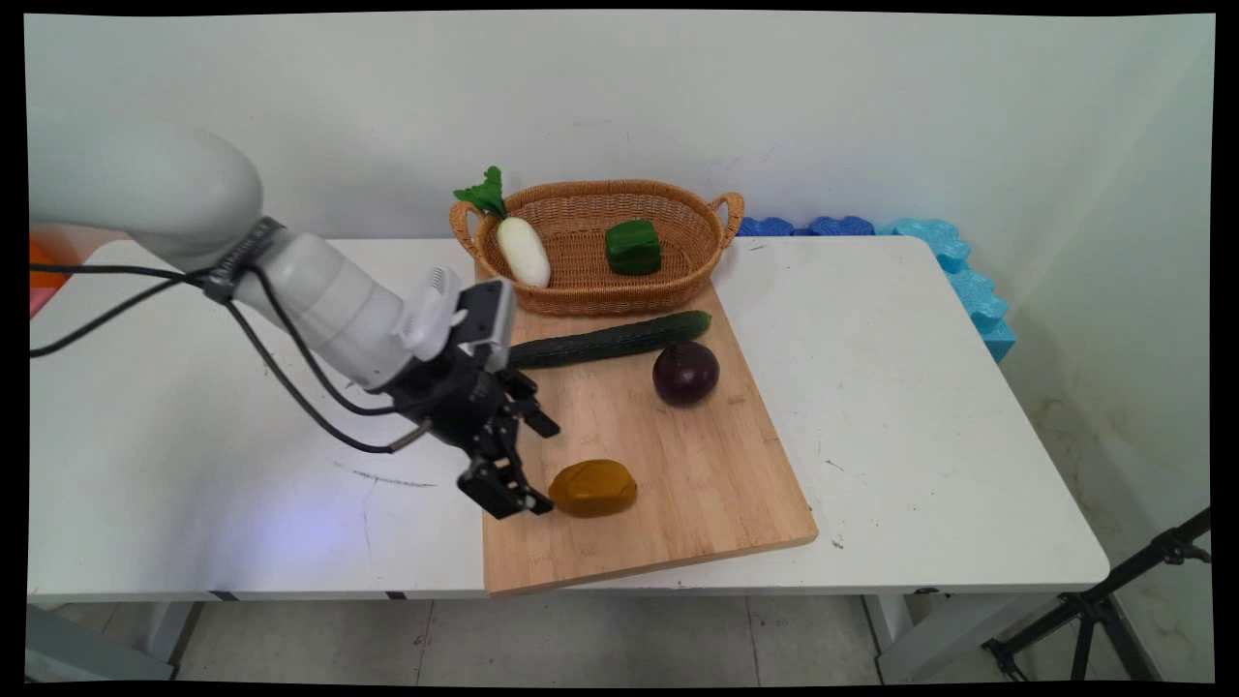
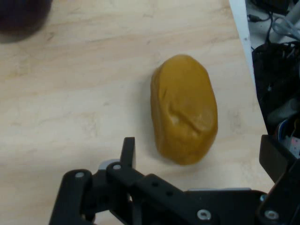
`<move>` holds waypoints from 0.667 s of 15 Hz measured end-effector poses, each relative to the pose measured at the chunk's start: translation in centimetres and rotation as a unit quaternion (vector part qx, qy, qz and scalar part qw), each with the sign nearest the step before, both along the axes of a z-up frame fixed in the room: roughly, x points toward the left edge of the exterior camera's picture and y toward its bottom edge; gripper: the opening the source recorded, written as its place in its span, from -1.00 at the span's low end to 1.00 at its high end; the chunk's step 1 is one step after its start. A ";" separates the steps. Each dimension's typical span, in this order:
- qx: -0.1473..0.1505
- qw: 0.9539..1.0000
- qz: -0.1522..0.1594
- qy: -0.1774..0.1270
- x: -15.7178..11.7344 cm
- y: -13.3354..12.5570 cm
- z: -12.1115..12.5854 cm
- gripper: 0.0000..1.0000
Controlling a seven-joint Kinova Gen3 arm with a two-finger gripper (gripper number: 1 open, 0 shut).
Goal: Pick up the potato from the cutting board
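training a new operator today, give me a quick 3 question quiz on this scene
1. True or false: the potato lies inside the wicker basket.
2. Which thing is nearest the gripper? A) cucumber B) potato C) red onion
3. Fill in: the white radish and the green pepper lie in the ____.

Key:
1. False; it lies on the wooden cutting board.
2. B; the open gripper is low beside it.
3. Basket.
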State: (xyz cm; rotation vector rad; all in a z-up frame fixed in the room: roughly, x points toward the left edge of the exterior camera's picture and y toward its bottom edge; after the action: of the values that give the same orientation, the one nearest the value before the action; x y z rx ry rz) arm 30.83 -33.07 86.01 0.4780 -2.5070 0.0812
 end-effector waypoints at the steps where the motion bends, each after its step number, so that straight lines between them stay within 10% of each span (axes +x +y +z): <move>1: 0.000 1.000 0.001 0.000 -0.5 -0.1 -0.3 1.00; 10: -0.003 1.000 0.002 -0.003 -4.4 -0.6 -2.8 1.00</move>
State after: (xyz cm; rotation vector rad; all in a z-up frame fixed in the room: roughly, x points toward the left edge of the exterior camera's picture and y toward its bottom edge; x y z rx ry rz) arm 26.40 -33.65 83.24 0.4821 -2.5117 0.0923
